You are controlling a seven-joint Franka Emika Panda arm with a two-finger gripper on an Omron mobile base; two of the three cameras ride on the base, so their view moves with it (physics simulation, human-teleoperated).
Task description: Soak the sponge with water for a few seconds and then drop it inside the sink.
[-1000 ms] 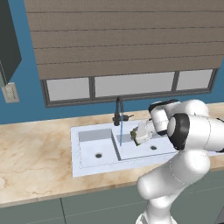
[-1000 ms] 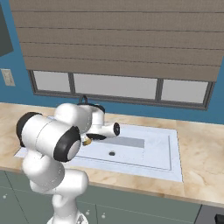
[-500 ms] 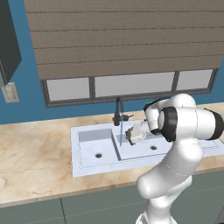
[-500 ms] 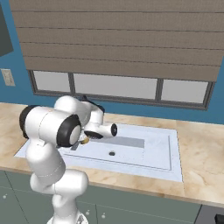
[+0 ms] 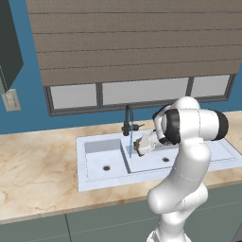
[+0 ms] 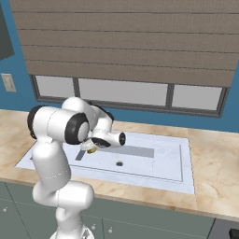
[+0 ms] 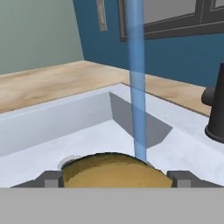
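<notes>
My gripper [image 5: 139,148] is shut on the sponge [image 5: 140,151], a small yellow-orange block, and hangs over the sink [image 5: 101,158] just right of the divider between the basins. The water [image 5: 130,142] falls as a thin blue stream from the dark faucet [image 5: 126,121], just left of the sponge. In the hand view the sponge [image 7: 111,170] sits between the fingertips [image 7: 50,178], and the water [image 7: 136,87] comes down at its far edge. The right base view shows the gripper [image 6: 91,148] with the sponge [image 6: 92,150] above the sink [image 6: 158,164].
The faucet base [image 7: 216,118] stands close on the right of the hand view. A round drain [image 5: 165,159] lies in the wider basin, another drain [image 5: 107,168] in the narrow one. Beige counter [image 5: 38,165] surrounds the sink, with a window and blinds behind.
The gripper has carried the sponge a little to the left, closer to the water stream. The arm's elbow has swung round above it.
</notes>
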